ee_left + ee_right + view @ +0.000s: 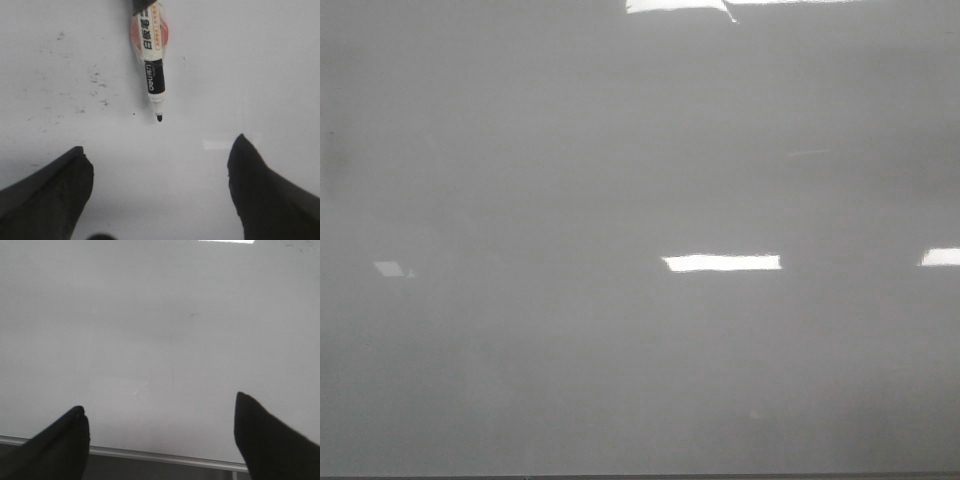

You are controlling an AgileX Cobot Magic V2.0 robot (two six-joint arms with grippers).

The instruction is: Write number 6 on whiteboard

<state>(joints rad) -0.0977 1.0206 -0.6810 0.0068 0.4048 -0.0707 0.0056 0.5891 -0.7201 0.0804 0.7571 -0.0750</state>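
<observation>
Grey-white whiteboard (520,200) is seen blank. Left gripper (160,175) is spread wide near an uncapped marker (151,55); right gripper (160,425) is spread wide too.

Spread right claw (160,432) above whiteboard (160,340)

Readable only on the marker (151,55) in the left wrist view: brand "deli" in white letters on the black band near the tip, and Chinese characters "白板笔" in black on the white label higher up the barrel. Smaller print beside those characters too blurred to read. No digit or other writing legible on the whiteboard (570,150) in any view.
</observation>
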